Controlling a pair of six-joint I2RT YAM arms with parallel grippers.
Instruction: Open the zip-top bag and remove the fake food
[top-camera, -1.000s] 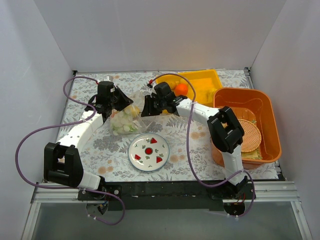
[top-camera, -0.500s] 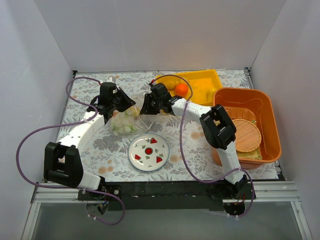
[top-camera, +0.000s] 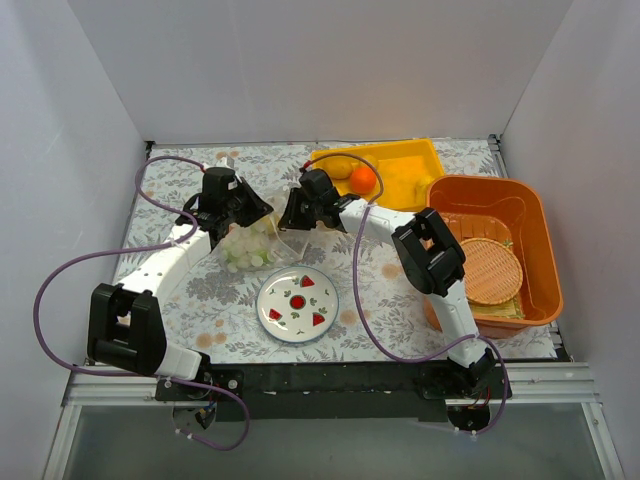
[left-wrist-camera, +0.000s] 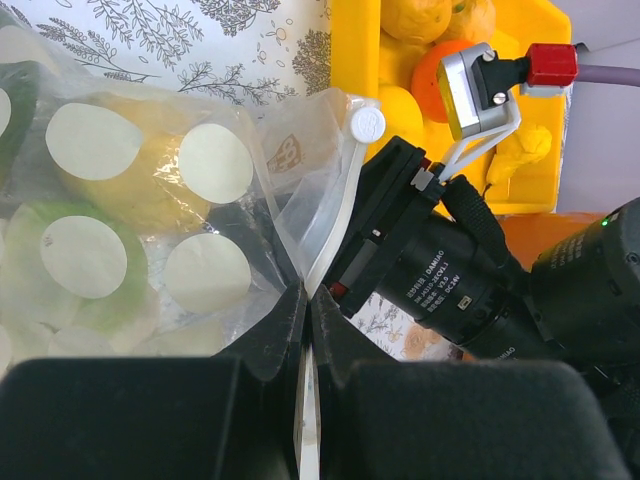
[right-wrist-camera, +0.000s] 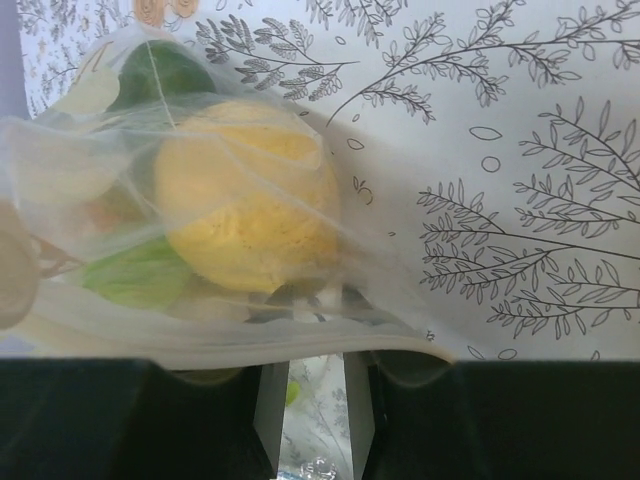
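- Yellow tray (top-camera: 405, 160), holding an orange fruit (top-camera: 362, 178), sits just behind the right tool (right-wrist-camera: 315, 395); orange tub (top-camera: 500, 200) far right; white plate (top-camera: 298, 304) on the near side.
- Zip-top bag (top-camera: 252, 240) lies on the worktop (top-camera: 200, 290) between both tools; fake food (right-wrist-camera: 245, 195) is inside.
- Left tool (left-wrist-camera: 305, 300) is pinched tight on the bag's zip edge; right tool's jaws are narrowly parted with film across the tips; cannot tell whether it grips.
- Right tool's motor (left-wrist-camera: 440, 280) reads "DAMIAO"; bag's brown logo (left-wrist-camera: 292, 153) is illegible.
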